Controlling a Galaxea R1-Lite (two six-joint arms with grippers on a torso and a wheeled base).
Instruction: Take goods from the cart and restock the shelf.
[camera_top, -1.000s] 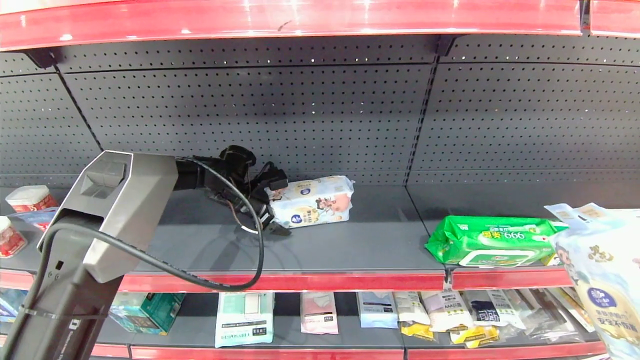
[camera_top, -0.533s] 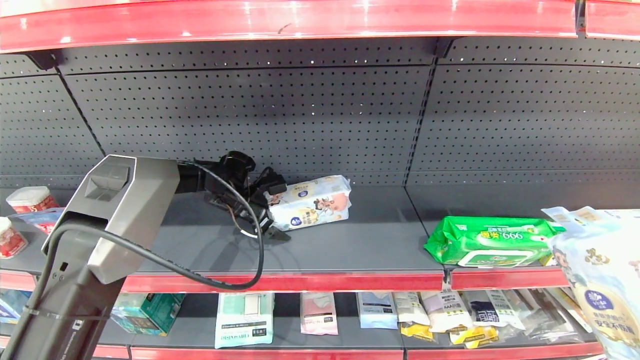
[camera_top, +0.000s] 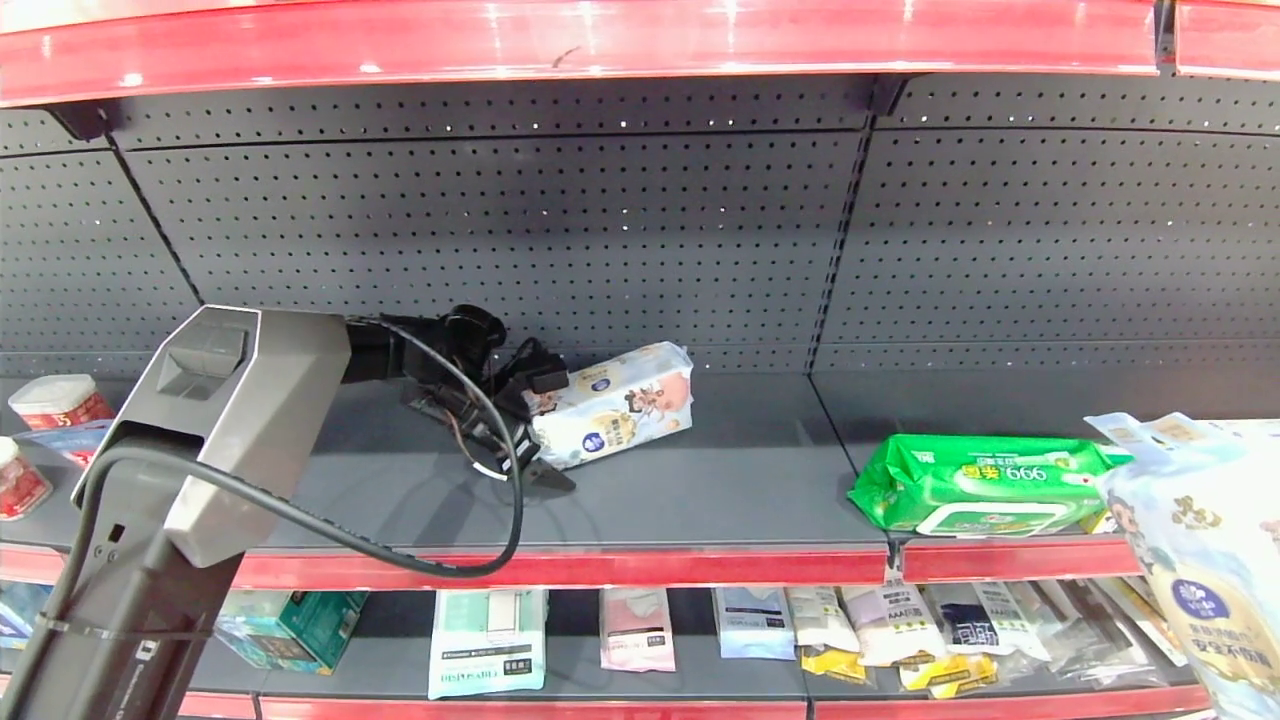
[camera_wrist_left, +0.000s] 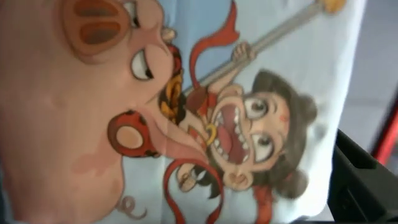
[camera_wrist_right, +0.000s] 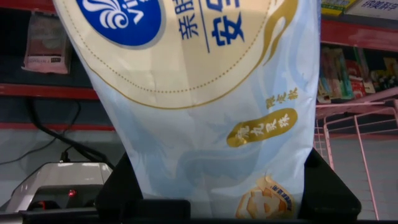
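Observation:
A pale blue wipes pack with cartoon print sits askew on the grey middle shelf, its far end turned toward the back. My left gripper is open at the pack's near-left end. In the left wrist view the cartoon print of this pack is pressed close, with a dark finger at its edge. A second, larger pale blue pack hangs in front of the shelf at the lower right. My right gripper is shut on the lower part of that pack.
A green wipes pack lies flat at the right of the middle shelf. Red-and-white cans stand at its far left. Several hanging packets fill the shelf below. A pink wire cart stands low on the right.
The left gripper has turned its pack so the far end swung toward the back, and drawn it slightly left. The right pack has held still.

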